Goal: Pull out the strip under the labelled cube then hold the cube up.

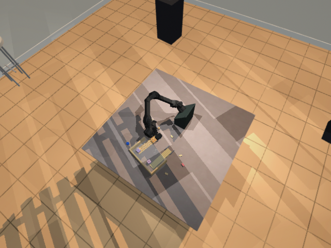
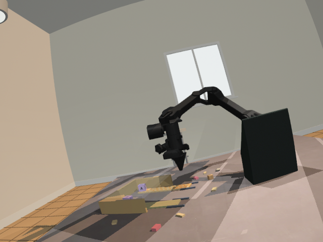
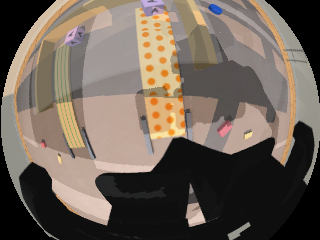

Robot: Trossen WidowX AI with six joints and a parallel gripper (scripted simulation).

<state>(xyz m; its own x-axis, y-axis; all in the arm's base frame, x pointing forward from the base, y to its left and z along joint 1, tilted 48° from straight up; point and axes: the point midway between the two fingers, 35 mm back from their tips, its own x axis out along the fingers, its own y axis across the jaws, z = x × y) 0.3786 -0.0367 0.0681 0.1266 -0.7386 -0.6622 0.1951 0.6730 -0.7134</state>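
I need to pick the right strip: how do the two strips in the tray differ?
The dotted strip is orange-spotted; the striped strip has plain lengthwise lines. The dotted strip carries the cube marked A; the striped strip's cube shows no readable letter. Both poke out of the tray's open side.

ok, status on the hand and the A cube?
Hand shut, empty, above the dotted strip's near end. A cube sits on that strip's far end, inside the tray. Nothing blocking the strip end.
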